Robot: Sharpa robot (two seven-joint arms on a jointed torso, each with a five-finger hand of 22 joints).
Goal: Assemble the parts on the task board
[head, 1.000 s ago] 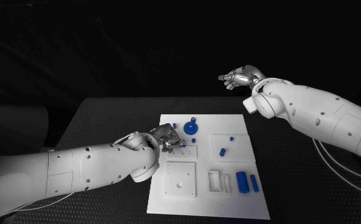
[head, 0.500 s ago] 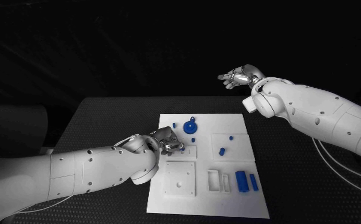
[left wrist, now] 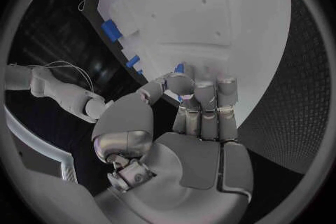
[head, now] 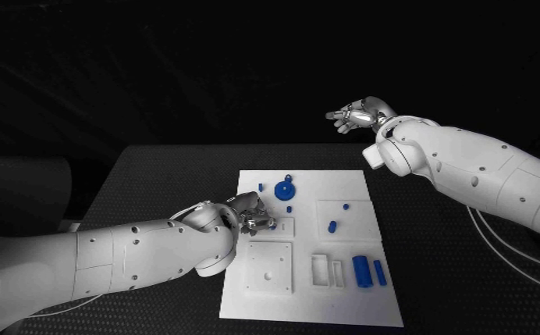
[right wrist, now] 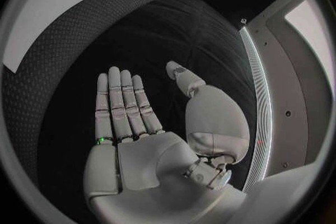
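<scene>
1. Board: the white task board (head: 338, 304) is seen at lower centre of the head view, with blue parts (head: 362, 271) scattered on it.
2. A small blue part (left wrist: 179, 69) is pinched by the left hand (head: 250, 214) at the board's left edge.
3. The right hand (right wrist: 140, 123) is held flat, empty, at upper right.
4. The parts are judged light, rigid and slippery; a sidewise fingertip hold is advised.

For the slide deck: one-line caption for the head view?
Left hand works at the task board's left edge; right hand is raised, open, beyond the table.
</scene>
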